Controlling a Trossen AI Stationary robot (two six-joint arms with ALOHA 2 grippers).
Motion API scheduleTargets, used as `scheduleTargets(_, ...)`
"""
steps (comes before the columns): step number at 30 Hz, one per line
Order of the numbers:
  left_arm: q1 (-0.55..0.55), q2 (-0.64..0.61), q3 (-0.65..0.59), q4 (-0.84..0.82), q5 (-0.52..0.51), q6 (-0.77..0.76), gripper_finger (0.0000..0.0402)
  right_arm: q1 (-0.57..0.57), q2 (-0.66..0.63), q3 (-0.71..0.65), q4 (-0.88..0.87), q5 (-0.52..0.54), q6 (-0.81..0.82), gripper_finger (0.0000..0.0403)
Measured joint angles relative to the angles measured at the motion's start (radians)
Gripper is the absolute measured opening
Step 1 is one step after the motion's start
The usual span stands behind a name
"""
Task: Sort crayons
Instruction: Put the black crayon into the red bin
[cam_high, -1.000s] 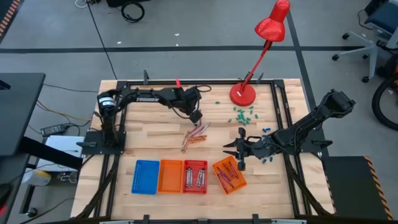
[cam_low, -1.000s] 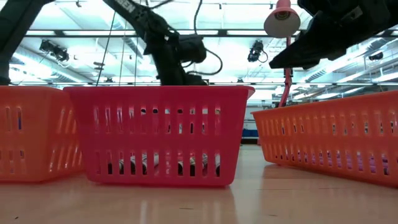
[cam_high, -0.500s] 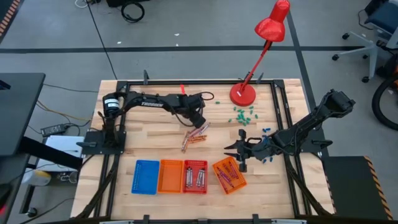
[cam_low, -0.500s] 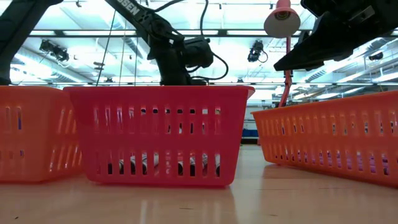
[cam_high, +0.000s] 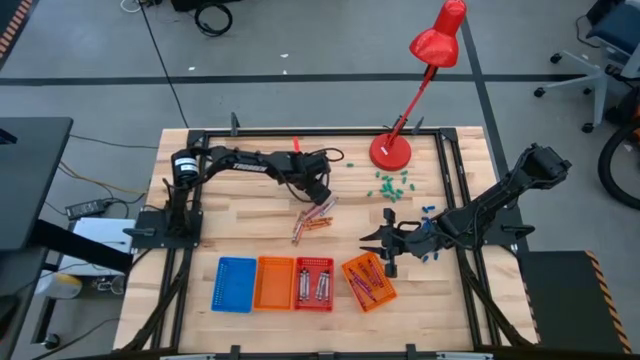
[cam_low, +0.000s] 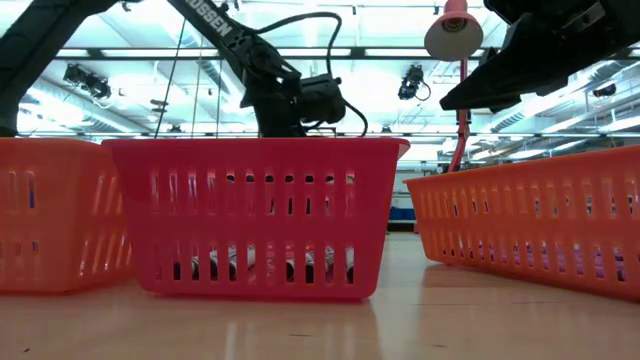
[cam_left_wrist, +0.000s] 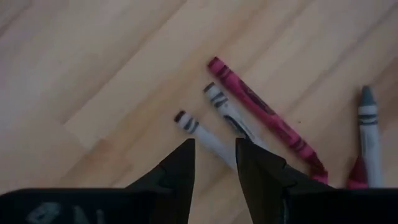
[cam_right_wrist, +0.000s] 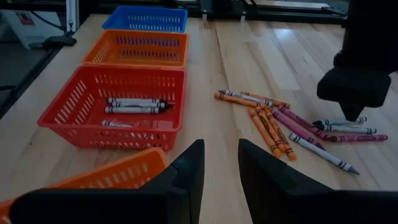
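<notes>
Four small baskets stand in a row near the front edge of the tabletop (cam_high: 240, 215): a blue basket (cam_high: 234, 284), an orange basket (cam_high: 273, 283), a red basket (cam_high: 314, 284) and, set askew at the end, a second orange basket (cam_high: 369, 282). The red basket holds several grey-wrapped crayons lying flat on its floor (cam_right_wrist: 134, 106); the askew orange basket holds purple sticks (cam_high: 366, 285); no contents can be made out in the blue basket or the upright orange one. The loose crayons (cam_high: 314, 217) lie in a small heap at mid-tabletop, orange, red-pink and grey ones mixed, some touching. The left gripper (cam_left_wrist: 214, 163) hangs just above the far end of this heap, fingers spread with a narrow gap, holding nothing; a grey crayon (cam_left_wrist: 202, 132) lies just beyond its fingertips beside a red-pink one (cam_left_wrist: 264, 115). The right gripper (cam_high: 380, 242) waits beside the askew orange basket, its fingers likewise parted and empty. Small green bits (cam_high: 390, 184) and blue bits (cam_high: 428, 210) are scattered near a red desk lamp (cam_high: 392, 150). White lettering on the left arm (cam_low: 210, 12) is only partly legible
</notes>
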Motion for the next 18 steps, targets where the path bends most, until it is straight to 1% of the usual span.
scheduleTargets(13,0.002,0.0,0.0,-0.046,0.001,0.027,0.0128,0.0,0.0,0.0,0.008,-0.003,0.0,0.0103)
scheduleTargets(18,-0.001,0.0,0.0,-0.079,0.001,0.04,0.0119,0.0,0.0,0.0,0.007,-0.003,-0.001,0.0103)
